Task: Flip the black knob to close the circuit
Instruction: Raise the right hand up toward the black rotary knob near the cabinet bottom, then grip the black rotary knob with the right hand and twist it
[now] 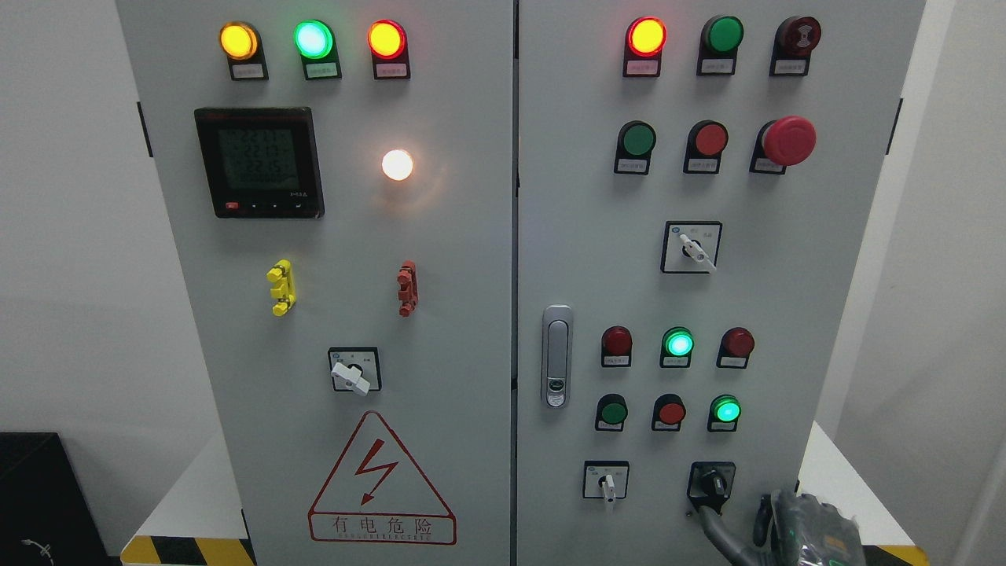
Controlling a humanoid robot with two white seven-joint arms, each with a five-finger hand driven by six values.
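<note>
Now right hand (774,525) fingers (711,519) touch black knob (712,480) near panel's bottom edge.

At the lower left of the frame, the cabinet's left door (440,259) carries a red triangle sign (380,470) with a lightning bolt; the box under it reads 有电危险, with a finer line beneath too small to read. The meter (259,162) at upper left shows rows of digits, too faint to read. The small labels under the lamps and switches are illegible.

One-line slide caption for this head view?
Right hand reaching up to the black knob at the cabinet's lower right.
</note>
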